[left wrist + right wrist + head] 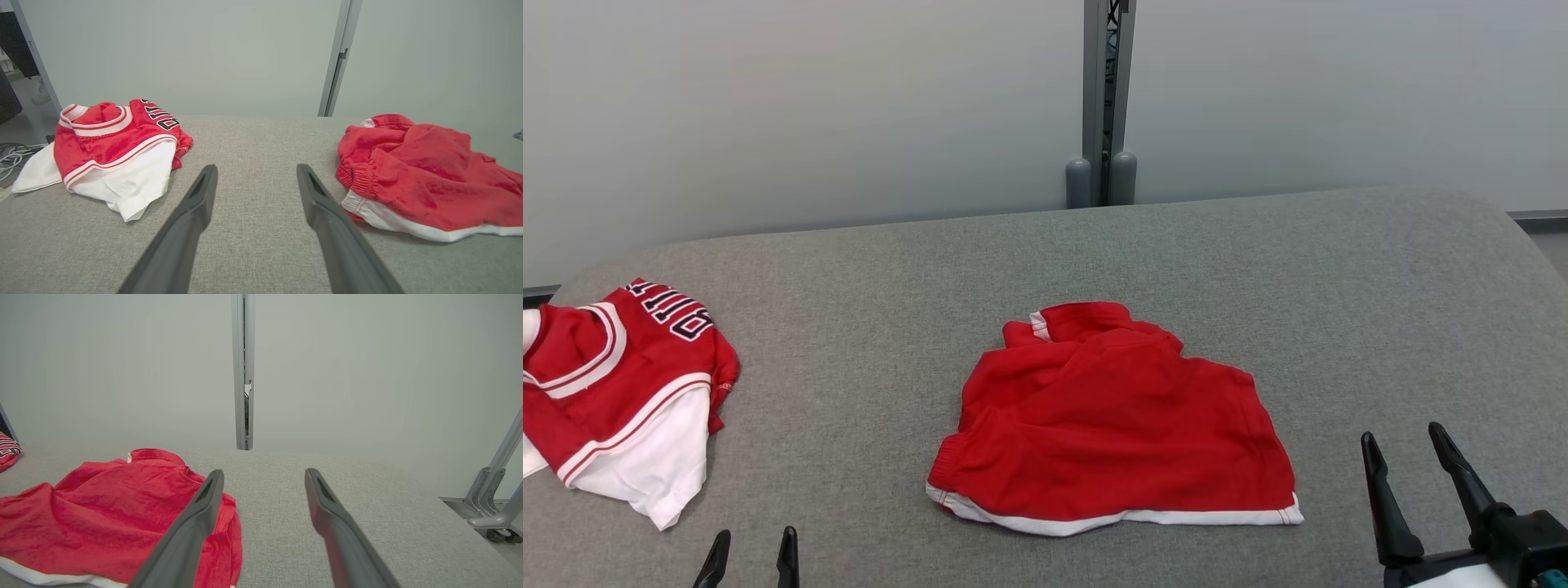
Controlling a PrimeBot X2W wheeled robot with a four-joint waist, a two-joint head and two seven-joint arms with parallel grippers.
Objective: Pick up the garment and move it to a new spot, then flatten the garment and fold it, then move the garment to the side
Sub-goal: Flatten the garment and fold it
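Red shorts with a white hem lie crumpled in the middle of the grey table; they also appear at the right of the left wrist view as red shorts and at the left of the right wrist view as red shorts. My left gripper stands open near the front edge, left of the shorts, holding nothing. Open and empty as well, my right gripper hovers just right of the shorts' hem. Its own view shows the right gripper beside the cloth's edge, and the left gripper points over bare table.
A red and white jersey with dark lettering lies at the table's left edge, also seen as the jersey. A grey post rises behind the table against a pale wall. Cables lie on the floor at the left.
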